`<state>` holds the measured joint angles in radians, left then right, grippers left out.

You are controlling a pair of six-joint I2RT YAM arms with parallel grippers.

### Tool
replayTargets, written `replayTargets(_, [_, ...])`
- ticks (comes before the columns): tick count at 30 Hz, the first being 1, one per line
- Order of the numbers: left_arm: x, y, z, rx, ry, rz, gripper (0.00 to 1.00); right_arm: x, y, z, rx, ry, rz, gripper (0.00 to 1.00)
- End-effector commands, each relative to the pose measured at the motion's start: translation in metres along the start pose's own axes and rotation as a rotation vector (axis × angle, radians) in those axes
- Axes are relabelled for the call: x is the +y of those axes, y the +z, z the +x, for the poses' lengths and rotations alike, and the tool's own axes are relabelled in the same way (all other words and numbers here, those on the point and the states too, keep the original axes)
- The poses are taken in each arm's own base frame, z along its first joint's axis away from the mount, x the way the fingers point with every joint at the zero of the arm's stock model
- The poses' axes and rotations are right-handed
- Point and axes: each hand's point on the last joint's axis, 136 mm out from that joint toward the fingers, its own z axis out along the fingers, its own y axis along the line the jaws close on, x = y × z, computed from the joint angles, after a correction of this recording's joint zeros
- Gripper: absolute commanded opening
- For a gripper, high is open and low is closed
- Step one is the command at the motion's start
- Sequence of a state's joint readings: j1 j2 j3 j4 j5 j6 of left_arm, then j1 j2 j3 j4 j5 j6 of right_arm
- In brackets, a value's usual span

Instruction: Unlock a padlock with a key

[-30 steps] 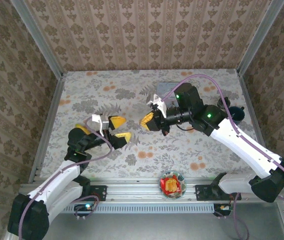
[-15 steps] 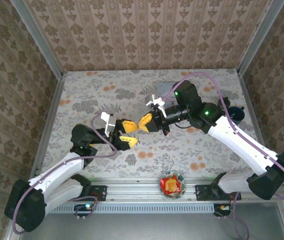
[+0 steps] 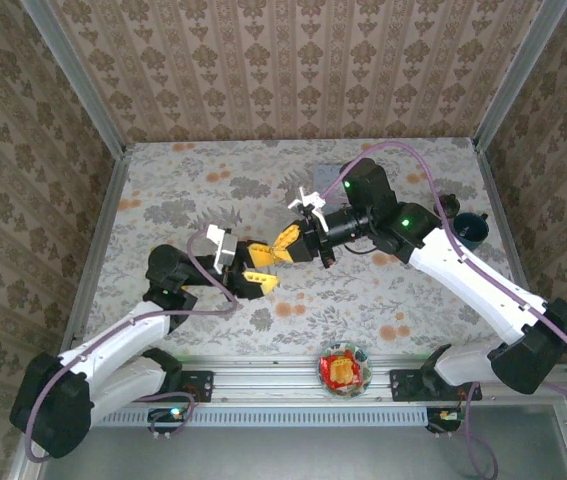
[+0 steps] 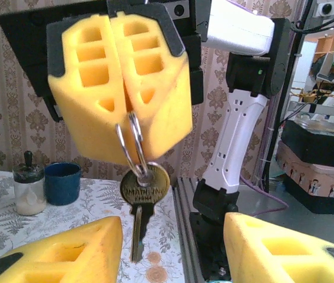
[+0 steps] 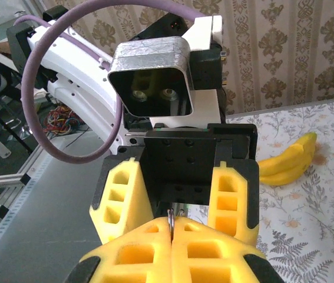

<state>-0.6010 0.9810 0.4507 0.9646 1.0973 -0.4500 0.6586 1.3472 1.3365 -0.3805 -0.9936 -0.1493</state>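
Right tool (image 3: 285, 248) is fully closed: its two yellow foam fingers (image 4: 149, 76) press flat together on a thin steel key ring (image 4: 132, 141). One brass-headed key (image 4: 144, 187) hangs from that ring, blade downward, clear of the desk (image 3: 163, 190).

Left tool (image 3: 256, 267) faces the right one tip to tip above the middle of the desk. Its jaws stand apart and hold nothing. In the left wrist view the key appears in the gap between the two lower fingers (image 4: 66, 253), nearer the one on the picture's left, with no contact visible.

Surface:
- Covering: a pale cloth printed with grey foliage and orange blossoms.
- Near edge: an aluminium rail (image 3: 263, 385) carries both arm bases. A small bowl (image 3: 322, 366) with red-wrapped contents sits at the rail between them.
- Far side: a grey-blue tin (image 3: 329, 170) lies partly behind the right arm.
- Right edge: a dark blue cup (image 3: 471, 229) stands just beside a pale jar (image 4: 28, 187) with a dark lid.
- A banana (image 5: 287, 160) lies on the cloth beyond the left arm.

Room:
- Wall panels (image 3: 293, 70) on three sides carry brown-and-beige damask stripes.
- Aluminium posts (image 3: 78, 85) stand at the back corners.
- Past the desk's near edge, black cases (image 4: 320, 141) and loose cabling are visible.
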Motion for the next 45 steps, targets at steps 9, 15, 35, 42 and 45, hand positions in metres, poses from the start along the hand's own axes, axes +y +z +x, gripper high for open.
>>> replayTargets(9, [0.002,0.006,-0.006,0.003,0.046,0.02,0.25,0.007,-0.003,-0.019,-0.04,-0.025,-0.037,0.0])
replayTargets(15, [0.005,0.005,-0.007,-0.005,0.046,-0.004,0.1,0.005,-0.003,-0.018,-0.038,-0.024,-0.027,0.0])
replayTargets(35, [0.043,-0.015,0.024,0.24,-0.029,-0.339,0.0,-0.017,-0.027,-0.012,-0.047,-0.019,0.266,0.32])
replayTargets(42, [0.053,-0.032,0.039,0.479,0.015,-0.459,0.0,-0.029,-0.07,0.004,-0.099,0.06,0.575,0.6])
replayTargets(45, [0.054,-0.035,0.046,0.619,0.024,-0.453,0.0,-0.03,-0.09,0.013,-0.126,0.112,0.684,0.66])
